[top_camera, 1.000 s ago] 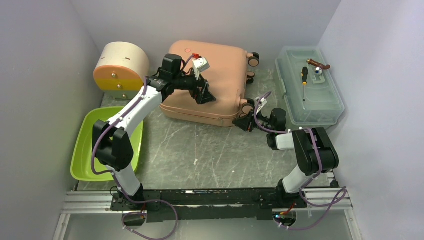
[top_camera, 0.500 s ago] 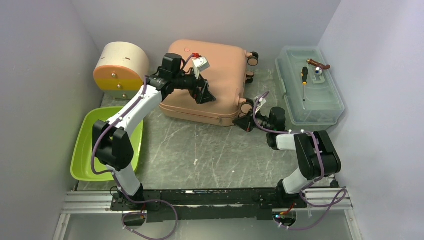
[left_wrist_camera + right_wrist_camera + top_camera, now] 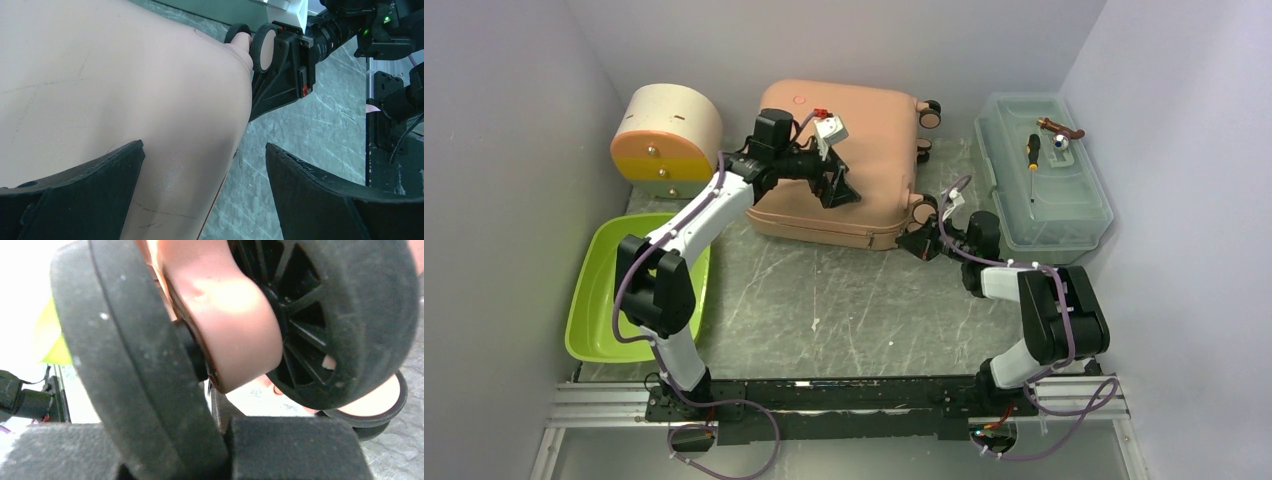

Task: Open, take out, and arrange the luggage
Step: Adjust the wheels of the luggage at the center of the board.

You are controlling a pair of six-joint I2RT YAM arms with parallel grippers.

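One closed luggage (image 3: 864, 150), left gripper (image 3: 835, 190) spread wide over its shell, right gripper (image 3: 921, 238) seemingly pinching a wheel (image 3: 125, 365)

A robot lab cell — bare pale walls (image 3: 504, 150) boxing a table (image 3: 824, 300) edged by aluminium rail (image 3: 594, 405).

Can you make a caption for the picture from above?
Open left gripper hangs over the pink suitcase while the right gripper pinches a corner wheel.
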